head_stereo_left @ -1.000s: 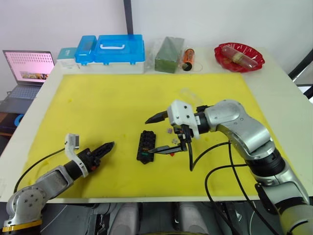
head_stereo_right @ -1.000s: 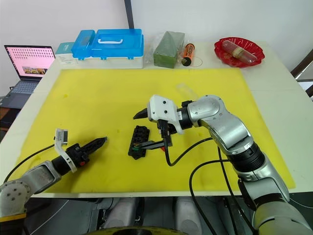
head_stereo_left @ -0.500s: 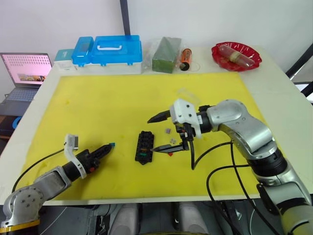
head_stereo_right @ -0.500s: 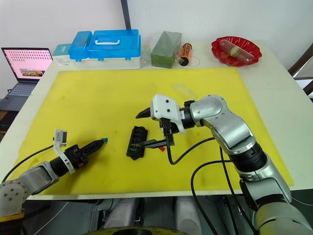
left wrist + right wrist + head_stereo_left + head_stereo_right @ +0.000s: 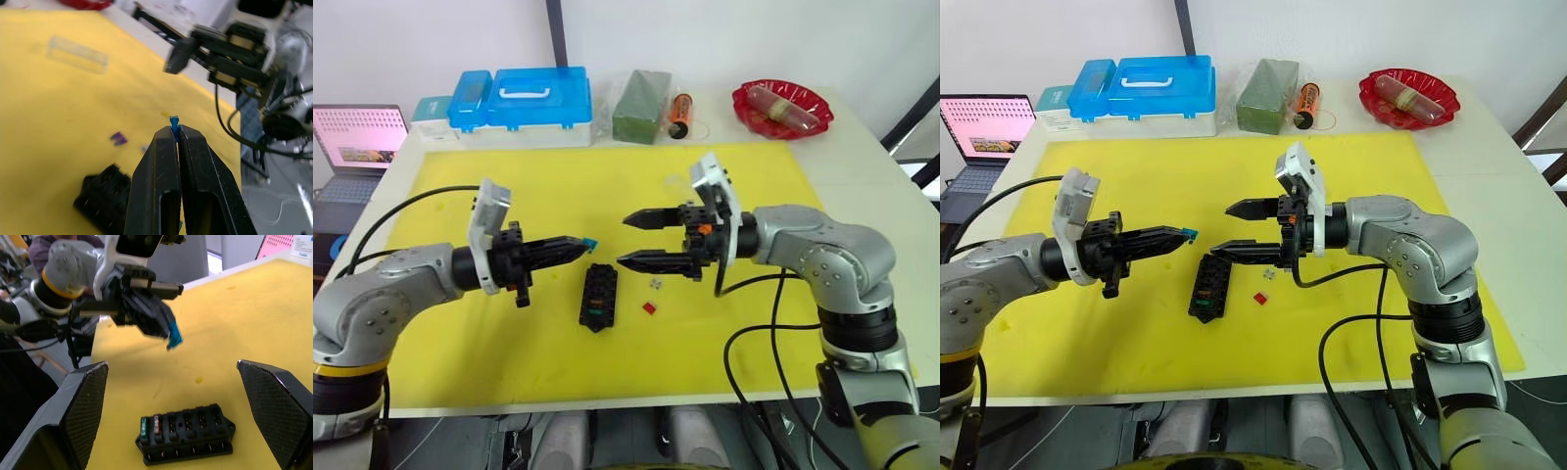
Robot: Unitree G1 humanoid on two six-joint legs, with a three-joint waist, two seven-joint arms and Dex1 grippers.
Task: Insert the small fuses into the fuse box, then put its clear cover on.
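The black fuse box lies on the yellow mat and holds a green fuse and one more at one end. My left gripper hovers just above and left of it, shut on a blue fuse that sticks out of its tips. My right gripper is open in the air to the right, its fingertips facing the left one. A red fuse, a small grey one and a purple one lie loose by the box. The clear cover rests farther back on the mat.
Along the table's back edge stand a blue-lidded plastic case, a wrapped green block, an orange cylinder and a red dish. A laptop sits off the table at the left. Cables hang from both arms.
My left gripper rose from the mat's front left and swung over to the fuse box, carrying the blue fuse. My right gripper rose a little in the air and turned, still open.
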